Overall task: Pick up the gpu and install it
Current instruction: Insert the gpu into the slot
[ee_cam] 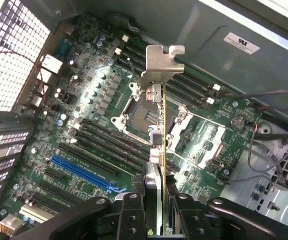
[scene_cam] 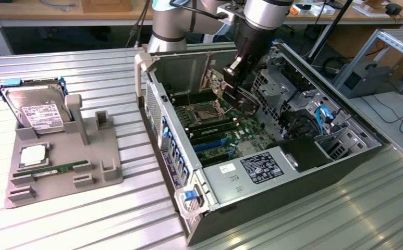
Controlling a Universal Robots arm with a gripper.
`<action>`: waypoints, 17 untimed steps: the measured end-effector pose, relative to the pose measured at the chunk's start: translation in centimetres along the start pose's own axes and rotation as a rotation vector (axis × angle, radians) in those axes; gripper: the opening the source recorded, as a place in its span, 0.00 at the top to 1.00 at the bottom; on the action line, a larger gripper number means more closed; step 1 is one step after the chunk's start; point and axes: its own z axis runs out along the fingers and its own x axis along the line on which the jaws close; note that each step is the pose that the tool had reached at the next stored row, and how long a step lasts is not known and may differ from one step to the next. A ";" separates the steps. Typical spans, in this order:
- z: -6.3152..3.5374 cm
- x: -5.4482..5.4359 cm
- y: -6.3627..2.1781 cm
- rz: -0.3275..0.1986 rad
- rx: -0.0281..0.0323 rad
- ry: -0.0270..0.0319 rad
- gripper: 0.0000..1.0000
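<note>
My tool (ee_cam: pixel 162 202) pinches the gpu (ee_cam: pixel 157 100) edge-on. It hangs beside the blue slot (ee_cam: pixel 84 174), long axis skewed to the slot's.

Exterior view's bright and even, lit from overhead. There's soft sheen streaking the ribbed table (scene_cam: pixel 340 219) around 5 o'clock, and the computer case (scene_cam: pixel 180 67) is shadier inside. The wrist view's got a hot glare patch on the motherboard (ee_cam: pixel 96 75), the mesh panel (ee_cam: pixel 14 55) is blown out white, and the hand (ee_cam: pixel 158 202) is in dark shadow.
</note>
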 end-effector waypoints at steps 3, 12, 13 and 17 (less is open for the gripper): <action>0.01 0.0 0.00 -0.044 -0.0012 0.0018 0.73; 0.00 0.0 0.00 -0.135 -0.0032 0.0058 0.73; 0.00 0.0 0.00 -0.151 -0.0036 0.0065 0.73; 0.00 0.0 0.00 -0.192 -0.0046 0.0082 0.73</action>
